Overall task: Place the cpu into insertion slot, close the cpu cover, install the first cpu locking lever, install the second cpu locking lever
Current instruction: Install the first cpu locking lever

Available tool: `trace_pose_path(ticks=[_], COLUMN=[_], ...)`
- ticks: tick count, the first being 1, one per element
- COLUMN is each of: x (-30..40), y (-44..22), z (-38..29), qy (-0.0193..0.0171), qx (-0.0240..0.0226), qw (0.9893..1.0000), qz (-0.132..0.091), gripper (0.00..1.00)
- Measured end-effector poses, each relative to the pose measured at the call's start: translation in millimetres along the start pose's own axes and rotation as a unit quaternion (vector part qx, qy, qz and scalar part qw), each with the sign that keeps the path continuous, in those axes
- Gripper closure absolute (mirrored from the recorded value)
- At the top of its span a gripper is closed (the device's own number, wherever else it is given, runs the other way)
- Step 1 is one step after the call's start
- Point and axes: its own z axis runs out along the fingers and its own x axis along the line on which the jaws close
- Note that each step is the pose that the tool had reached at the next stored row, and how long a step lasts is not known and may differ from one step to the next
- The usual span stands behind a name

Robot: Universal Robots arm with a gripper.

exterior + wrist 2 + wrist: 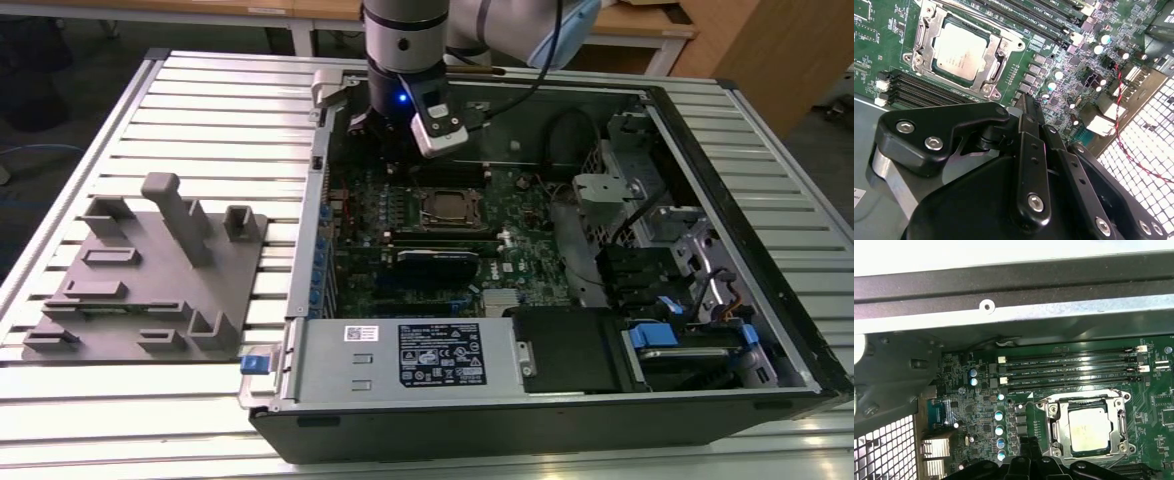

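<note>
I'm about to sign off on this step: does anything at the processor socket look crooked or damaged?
Nothing stands out. The square silver-grey cpu lies flat and straight inside the window of the thin silver metal cpu cover, which is folded down around it. The black gripper hangs to one side, apart from the cover.

There is one robot arm (400, 40), and it carries one gripper (1029, 102). One slatted table (214, 110) is in the exterior view, bearing one open computer case (534, 430) and one grey fixture plate (147, 270), which has one tall post (167, 215) among shorter blocks. The case holds one green motherboard (979, 410) and one silver power supply (400, 355). On the board there is one cpu (1085, 430) and one cpu cover (1054, 427) (a single metal frame around the chip). In the first wrist view, four long memory slots (1069, 371) make up one bank.
</note>
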Motion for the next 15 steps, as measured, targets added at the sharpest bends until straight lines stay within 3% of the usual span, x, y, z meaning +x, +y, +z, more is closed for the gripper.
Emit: trace_pose_path(ticks=[15], x=[0.4], y=[0.0], z=[-2.5], qy=[0.0001], qx=[-0.0003], qw=[1.0], qz=[0.0], gripper=[0.9])
